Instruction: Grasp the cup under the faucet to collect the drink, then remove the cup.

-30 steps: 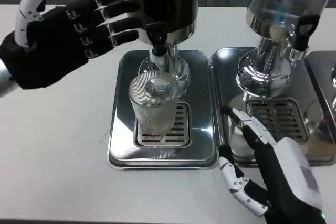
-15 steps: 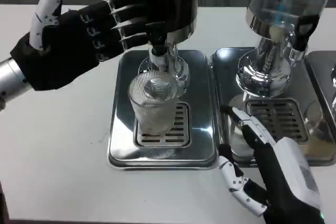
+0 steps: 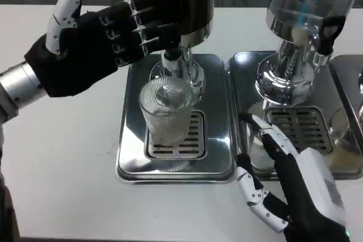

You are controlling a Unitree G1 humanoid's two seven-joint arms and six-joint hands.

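Now the left hand (image 3: pixel 93 46), fingers spread and holding nothing, has moved right until its fingertips (image 3: pixel 161 29) reach the faucet lever (image 3: pixel 170 37), so pouring seems next. The ribbed glass cup (image 3: pixel 165 111) stands on the drip tray (image 3: pixel 127 145) under the faucet; I cannot tell its content. The right hand (image 3: pixel 295 188) waits open beside the tray.

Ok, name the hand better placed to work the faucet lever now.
Left. The left hand is raised with its fingertips at the black faucet lever above the cup. The right hand sits low by the neighbouring drip tray, away from the lever.
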